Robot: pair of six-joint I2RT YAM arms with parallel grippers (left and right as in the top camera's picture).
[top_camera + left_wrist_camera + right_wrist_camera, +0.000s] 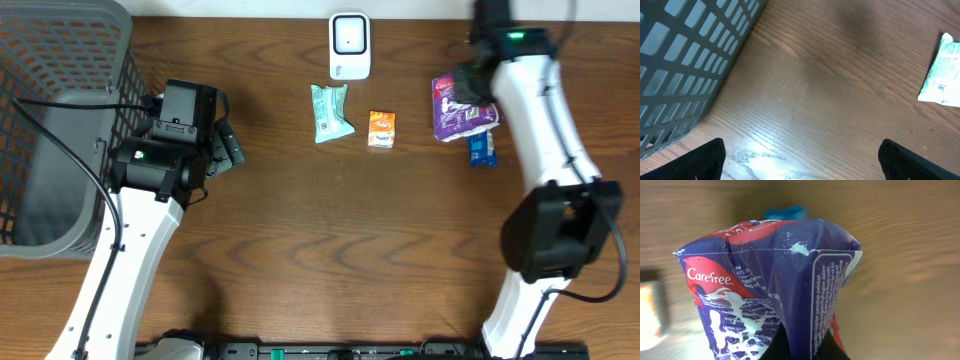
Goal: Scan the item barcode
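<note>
A purple Carefree pack sits at the back right of the wooden table. My right gripper is shut on it. In the right wrist view the pack fills the lower middle of the frame, and a fold of it is pinched between the dark fingertips of the right gripper. The white barcode scanner stands at the back centre. My left gripper hovers open over bare wood beside the basket. In the left wrist view the left gripper has nothing between its fingers.
A grey mesh basket fills the left side, its wall close to the left gripper. A green packet and an orange packet lie mid-table. A blue item lies just beside the purple pack.
</note>
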